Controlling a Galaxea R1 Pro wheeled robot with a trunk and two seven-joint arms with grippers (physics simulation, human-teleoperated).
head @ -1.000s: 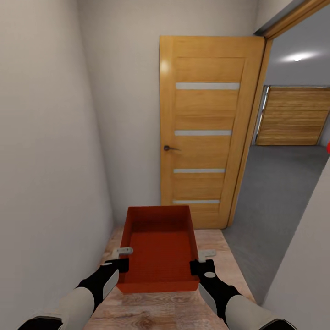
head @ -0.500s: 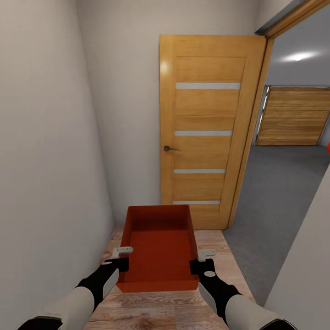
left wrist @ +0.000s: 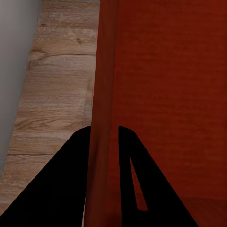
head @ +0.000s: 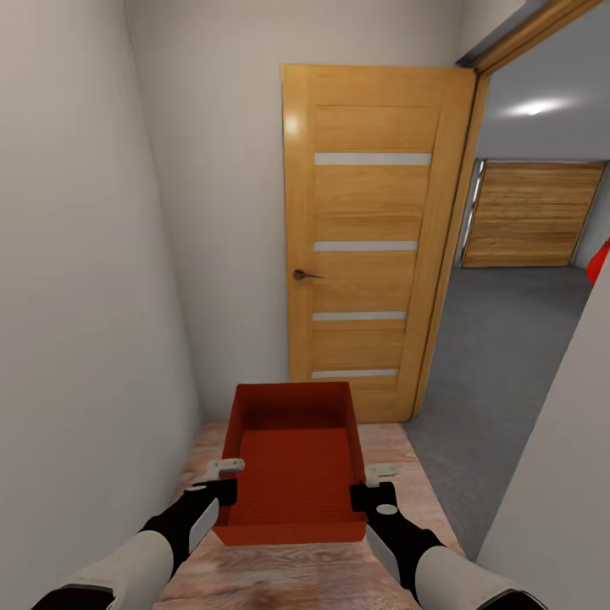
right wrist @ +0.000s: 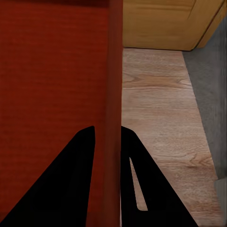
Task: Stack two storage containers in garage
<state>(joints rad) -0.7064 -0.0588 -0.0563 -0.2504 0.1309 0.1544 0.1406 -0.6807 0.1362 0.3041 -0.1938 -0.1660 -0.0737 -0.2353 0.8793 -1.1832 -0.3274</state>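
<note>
The robot stands in a narrow hallway with pale grey walls and carries one red-orange storage container (head: 292, 474) out in front of its trunk, at 12 o'clock and low in the head view. The open-top bin is level and lifted clear of the wood plank flooring (head: 407, 474). The left gripper (head: 222, 485) grasps the container's left wall near the near corner, and the left wrist view shows that thin wall (left wrist: 101, 94) pinched between the two black fingers (left wrist: 66, 184), one inside and one outside. The right gripper (head: 369, 490) grasps the opposite wall in the same way; in the right wrist view the wall (right wrist: 113, 85) runs up between the fingers (right wrist: 71, 184), which are clamped on it.

Beyond the bin, at about 12 o'clock, an orange wooden door (head: 368, 241) with four pale horizontal strips and a dark handle stands open against the end wall. At about 2 o'clock the doorway opens into the garage, where the grey concrete floor (head: 508, 339) stretches to a wide wooden plank door (head: 529, 213). A sliver of something red (head: 599, 261) shows at 3 o'clock, at the edge of the head view
</note>
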